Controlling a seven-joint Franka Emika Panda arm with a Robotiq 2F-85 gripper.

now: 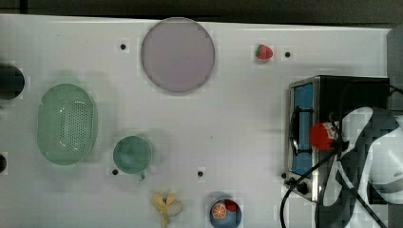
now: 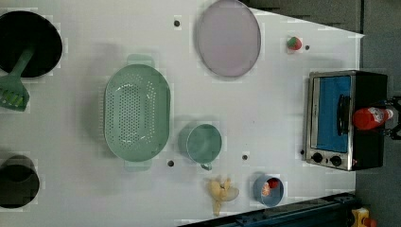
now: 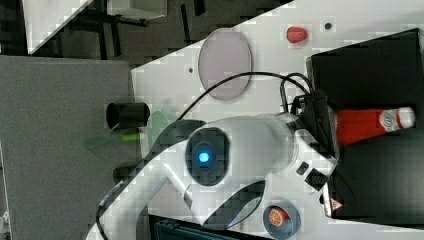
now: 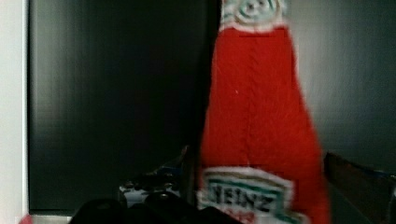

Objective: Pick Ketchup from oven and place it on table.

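Ketchup (image 4: 259, 116) sits nearest the wrist camera, its red body between the two dark fingers, one finger (image 4: 359, 179) showing beside the label end and the other dark mass on the far side of the bottle. Gripper (image 4: 252, 196) stands spread wide, the bottle inside the gap but nothing pressed against it that I can make out; not a hold yet. Bottle lies on its side on the black top of the oven (image 1: 354, 92), not inside it; the glass door looks closed in the left view. In the right view the white cap points toward the right view's right and the gripper (image 3: 334, 131) meets the bottle at its base end, the white arm (image 3: 240, 155) reaching in from the right view's left. In the top view the bottle (image 1: 324, 136) shows end-on as a red round shape near the oven's front edge, above the door handle. Step in hand, as I judge it: the approach to the grasp, the bottle straddled and not yet taken. Next move calls for closing squarely on the body so the soft fabric does not roll or squirt out, then a lift clear of the oven top. After that, a carry toward the open white tabletop (image 1: 247, 109) on the top view's left of the oven, keeping away from the strawberry (image 1: 264, 52) and the blue bowl (image 1: 225, 213).
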